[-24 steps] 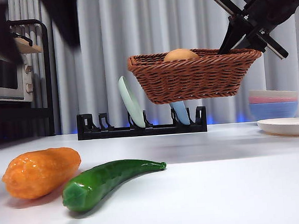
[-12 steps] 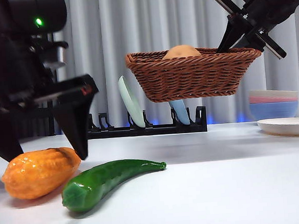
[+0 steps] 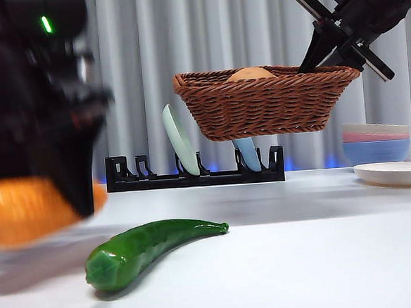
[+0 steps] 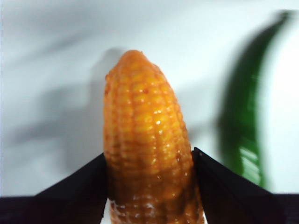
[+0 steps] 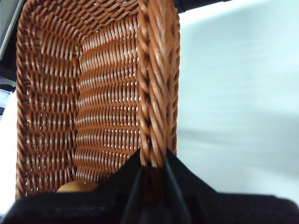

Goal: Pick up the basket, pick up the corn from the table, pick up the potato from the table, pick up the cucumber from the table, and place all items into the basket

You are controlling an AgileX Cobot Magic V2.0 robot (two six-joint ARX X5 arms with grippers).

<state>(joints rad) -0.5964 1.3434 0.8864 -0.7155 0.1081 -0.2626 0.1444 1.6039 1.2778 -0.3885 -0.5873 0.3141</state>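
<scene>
Corn (image 4: 147, 154) blurs behind left gripper (image 4: 149, 186).

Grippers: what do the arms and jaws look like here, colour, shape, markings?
Both all black. Left gripper: flat wedge-shaped jaws, with a small green indicator light on the blurred arm body in the front view. Right gripper: tapered black jaws; its arm shows angular brackets and a cable loop.

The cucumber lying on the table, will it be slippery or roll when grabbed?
The cucumber looks glossy, so the jaws may slip on it. Its curve probably stops it rolling far. It tapers to a thin tip, so gripping the thicker middle seems safer.
</scene>
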